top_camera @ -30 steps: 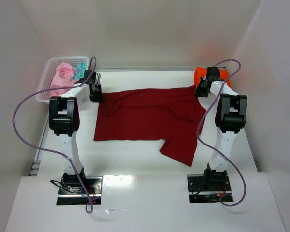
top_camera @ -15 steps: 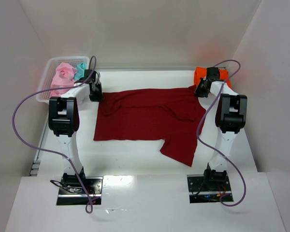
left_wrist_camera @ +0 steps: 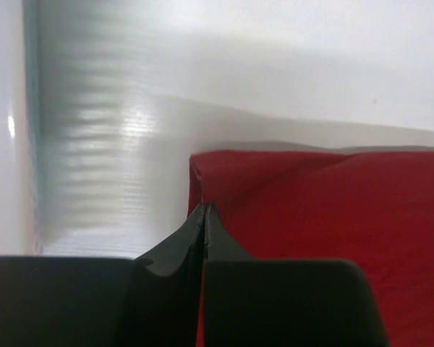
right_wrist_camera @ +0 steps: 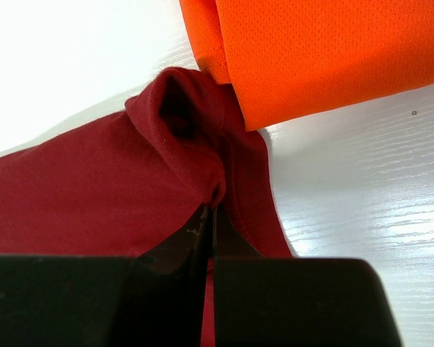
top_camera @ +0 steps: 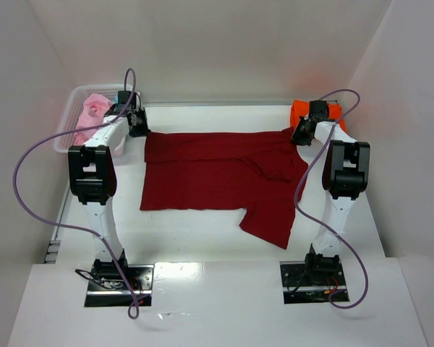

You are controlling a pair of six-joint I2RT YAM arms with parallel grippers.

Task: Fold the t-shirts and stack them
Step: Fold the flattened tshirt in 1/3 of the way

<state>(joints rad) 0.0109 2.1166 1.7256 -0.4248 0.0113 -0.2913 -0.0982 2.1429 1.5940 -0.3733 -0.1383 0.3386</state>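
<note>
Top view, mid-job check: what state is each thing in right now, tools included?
dark red t-shirt: partly folded, far side folded over, both far corners pinched.
left tool: shut on the dark red t-shirt's far left corner.
right tool: shut on its far right corner, cloth bunched up there.
orange t-shirt: lying at the far right, touching the red cloth.
pink t-shirt: crumpled in the basket.
basket: upright at the far left.

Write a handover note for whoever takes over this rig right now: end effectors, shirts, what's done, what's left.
Left end effector: shut on the dark red t-shirt at its far-left corner.
Right end effector: shut on its bunched far-right corner, beside the orange t-shirt.
Done: orange t-shirt looks folded; the red one has only its far side folded over.
Left: finish folding and stack it, then the pink t-shirts in the basket.
</note>
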